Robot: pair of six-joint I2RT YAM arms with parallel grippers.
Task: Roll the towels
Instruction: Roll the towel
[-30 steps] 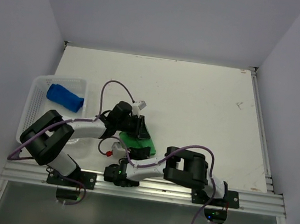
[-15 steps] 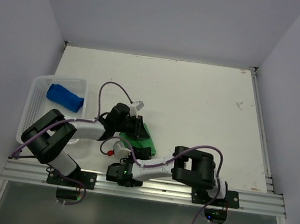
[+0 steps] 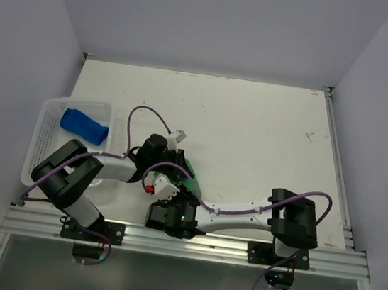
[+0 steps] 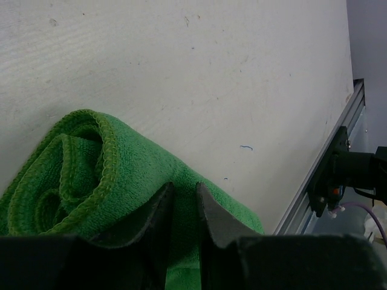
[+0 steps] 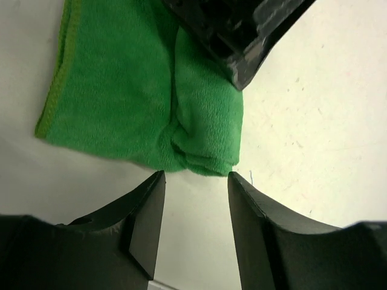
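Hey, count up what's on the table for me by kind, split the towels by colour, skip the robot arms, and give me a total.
green towel: 1
blue towel: 1
white mesh basket: 1
Total: 3

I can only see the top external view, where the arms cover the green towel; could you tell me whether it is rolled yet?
Observer: Partly; the left wrist view shows the green towel coiled into a spiral at one end.
Operator: Thank you. Is the left gripper holding it?
Observer: Its fingers stand close together, seemingly pinching a fold of cloth.
Operator: And the right gripper?
Observer: Open and empty, tips just short of the towel's edge.
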